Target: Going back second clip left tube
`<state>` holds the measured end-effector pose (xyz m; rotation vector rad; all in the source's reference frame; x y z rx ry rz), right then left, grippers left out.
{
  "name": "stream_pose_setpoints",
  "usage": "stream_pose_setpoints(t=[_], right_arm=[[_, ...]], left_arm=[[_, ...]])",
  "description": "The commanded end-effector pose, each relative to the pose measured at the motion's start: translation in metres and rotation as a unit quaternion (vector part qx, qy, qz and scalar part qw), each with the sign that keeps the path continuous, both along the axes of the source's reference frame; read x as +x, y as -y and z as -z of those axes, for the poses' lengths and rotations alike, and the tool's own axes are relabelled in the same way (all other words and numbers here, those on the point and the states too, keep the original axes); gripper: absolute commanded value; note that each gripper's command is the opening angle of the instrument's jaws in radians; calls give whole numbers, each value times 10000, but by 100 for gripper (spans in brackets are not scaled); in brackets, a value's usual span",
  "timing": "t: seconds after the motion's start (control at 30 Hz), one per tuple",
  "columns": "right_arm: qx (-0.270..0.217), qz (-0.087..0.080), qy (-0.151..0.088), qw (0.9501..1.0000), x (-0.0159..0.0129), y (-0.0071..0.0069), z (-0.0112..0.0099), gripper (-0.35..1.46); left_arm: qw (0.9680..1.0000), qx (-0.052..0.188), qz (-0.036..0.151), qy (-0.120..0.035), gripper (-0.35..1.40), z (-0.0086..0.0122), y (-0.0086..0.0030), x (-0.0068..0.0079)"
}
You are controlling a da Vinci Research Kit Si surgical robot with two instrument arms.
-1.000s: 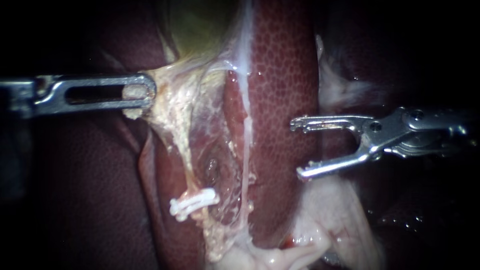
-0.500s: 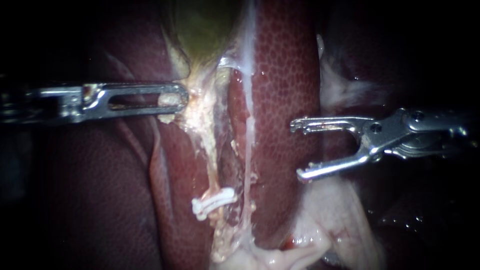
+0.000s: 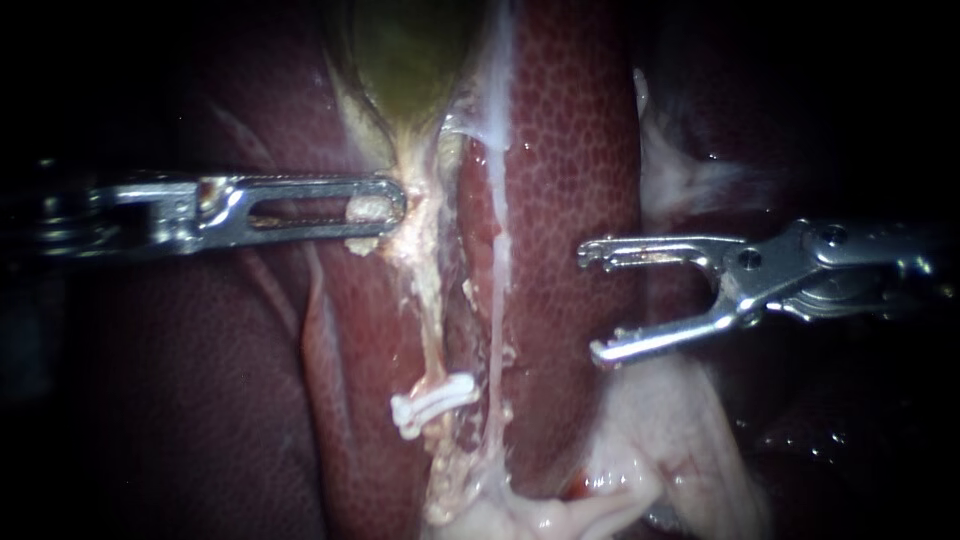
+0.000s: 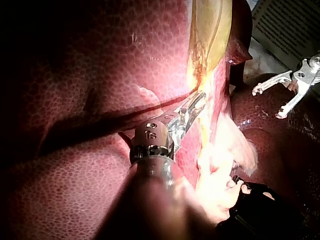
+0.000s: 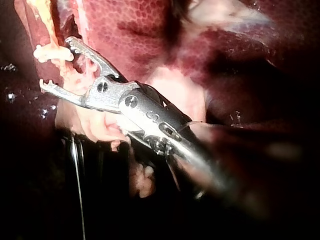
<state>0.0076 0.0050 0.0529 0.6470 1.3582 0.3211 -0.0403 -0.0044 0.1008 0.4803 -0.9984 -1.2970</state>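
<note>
clip [image 3: 435, 400] on left tube [image 3: 430, 335] | left instrument [image 3: 385, 210]: end effector clamped on tissue [image 3: 415, 240] | right instrument [image 3: 592, 300]: wide open, empty

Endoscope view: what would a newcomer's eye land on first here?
The white clip stands out most, clamped across the thin pale tube low in the middle. Above it, the left instrument has its jaws shut on pale tissue just below the green gallbladder. To the right, the right instrument hangs with jaws wide open and empty in front of the dark red liver.
</note>
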Motion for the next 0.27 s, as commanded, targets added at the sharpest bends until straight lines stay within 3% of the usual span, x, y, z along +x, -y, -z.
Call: stream_pose_setpoints(t=[0.03,0.27], right_arm=[[-34,2,-5,10000,0,0,0,60],[-67,3,-10,10000,0,0,0,60]], left_arm=[[10000,0,1,0,-35,0,0,0],[10000,0,1,0,-35,0,0,0]])
